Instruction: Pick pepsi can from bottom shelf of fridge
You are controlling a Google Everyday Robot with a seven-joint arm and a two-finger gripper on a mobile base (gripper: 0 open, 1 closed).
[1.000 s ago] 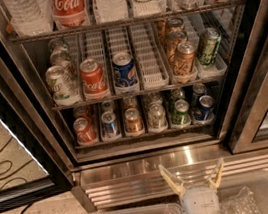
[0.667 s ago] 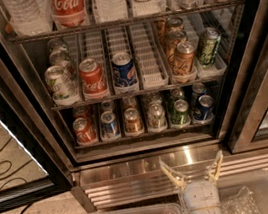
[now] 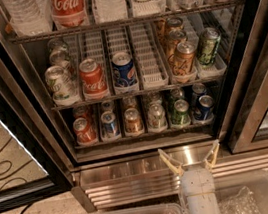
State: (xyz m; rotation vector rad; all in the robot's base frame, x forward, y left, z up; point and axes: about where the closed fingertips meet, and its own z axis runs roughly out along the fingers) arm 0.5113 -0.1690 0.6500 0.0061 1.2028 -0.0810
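We have only the one camera view. The gripper (image 3: pixel 189 152) sits low in the middle of the picture, in front of the ribbed steel base of the fridge (image 3: pixel 125 181), and its two pale fingers (image 3: pixel 167 160) are spread wide apart with nothing between them. Compared with a second ago, the fingertips stand higher in the picture. They were down against the ribbed part of the base, and now they reach the smooth steel strip just under the bottom shelf (image 3: pixel 144 137). The white wrist has come up with them.

The pepsi can (image 3: pixel 204 109) stands upright at the right end of the front row on the bottom shelf, just beside a green can (image 3: pixel 179 113), above and a little right of the gripper and well apart from it. We see no change in that row: a red can (image 3: pixel 83 131) is at the left end, then a paler blue can (image 3: pixel 109 125). A larger blue can (image 3: pixel 124 70) on the shelf above has also stayed where it was.
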